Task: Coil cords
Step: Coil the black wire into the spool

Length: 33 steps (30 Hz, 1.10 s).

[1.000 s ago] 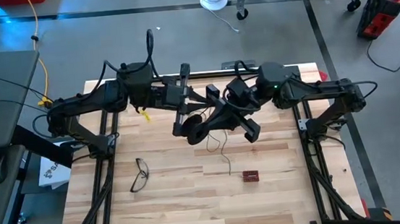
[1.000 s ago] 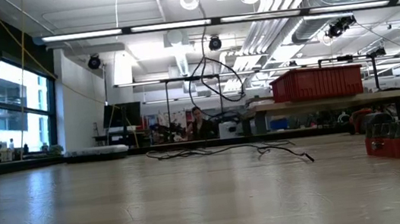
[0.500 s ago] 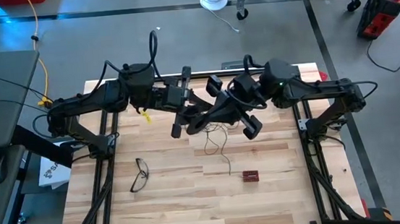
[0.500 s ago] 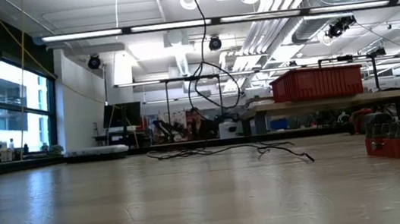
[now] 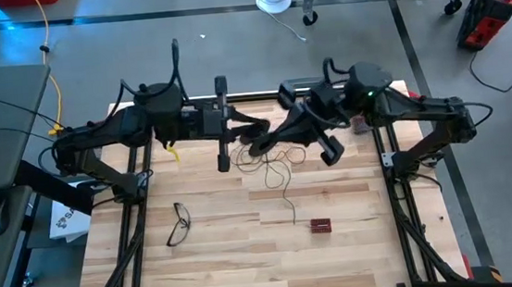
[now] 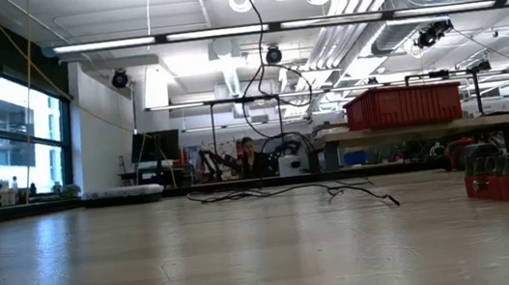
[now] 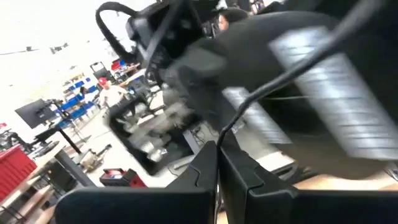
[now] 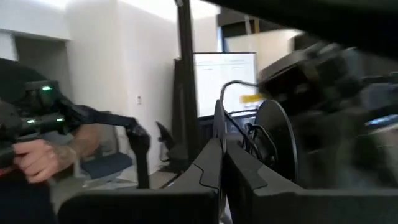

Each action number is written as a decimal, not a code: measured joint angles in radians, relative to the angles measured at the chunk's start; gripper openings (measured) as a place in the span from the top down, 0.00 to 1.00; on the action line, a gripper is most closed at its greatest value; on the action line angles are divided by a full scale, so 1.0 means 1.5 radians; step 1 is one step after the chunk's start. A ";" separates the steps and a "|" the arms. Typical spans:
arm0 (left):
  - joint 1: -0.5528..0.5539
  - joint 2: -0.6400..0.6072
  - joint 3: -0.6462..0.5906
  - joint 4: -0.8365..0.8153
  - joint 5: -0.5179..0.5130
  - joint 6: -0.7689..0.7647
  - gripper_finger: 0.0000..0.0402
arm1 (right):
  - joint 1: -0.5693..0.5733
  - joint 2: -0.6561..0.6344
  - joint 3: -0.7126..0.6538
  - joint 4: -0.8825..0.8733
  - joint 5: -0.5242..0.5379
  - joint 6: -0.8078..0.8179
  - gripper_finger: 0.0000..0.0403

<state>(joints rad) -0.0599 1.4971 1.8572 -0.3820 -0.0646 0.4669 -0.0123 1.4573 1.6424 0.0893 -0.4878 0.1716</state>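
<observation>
I've got both arms up near the table's far edge, left gripper (image 5: 237, 136) and right gripper (image 5: 261, 146) pinched shut on the thin wire (image 5: 284, 180) so slack loops hang down, tail trailing on the table (image 5: 210, 259).

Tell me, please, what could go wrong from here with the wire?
The thin wire hangs in loose loops between the left pincer and right pincer, so it may tangle. Its free end trails on the table and could snag the small red box.
</observation>
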 joint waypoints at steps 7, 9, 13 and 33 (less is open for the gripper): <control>-0.002 0.006 0.000 -0.001 -0.006 0.001 1.00 | -0.022 -0.023 0.000 -0.017 0.011 -0.024 1.00; -0.002 0.012 0.000 0.002 -0.009 -0.001 1.00 | -0.029 -0.023 0.000 -0.017 0.011 -0.031 1.00; -0.001 0.020 0.000 0.011 -0.006 -0.001 1.00 | -0.040 -0.023 0.000 -0.010 0.020 -0.039 1.00; -0.020 -0.021 -0.001 0.019 -0.133 0.110 1.00 | -0.059 -0.077 0.001 -0.150 0.035 -0.041 1.00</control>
<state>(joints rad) -0.0902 1.4659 1.8553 -0.3531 -0.2644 0.6315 -0.1013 1.3416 1.6444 -0.1362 -0.4347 0.1103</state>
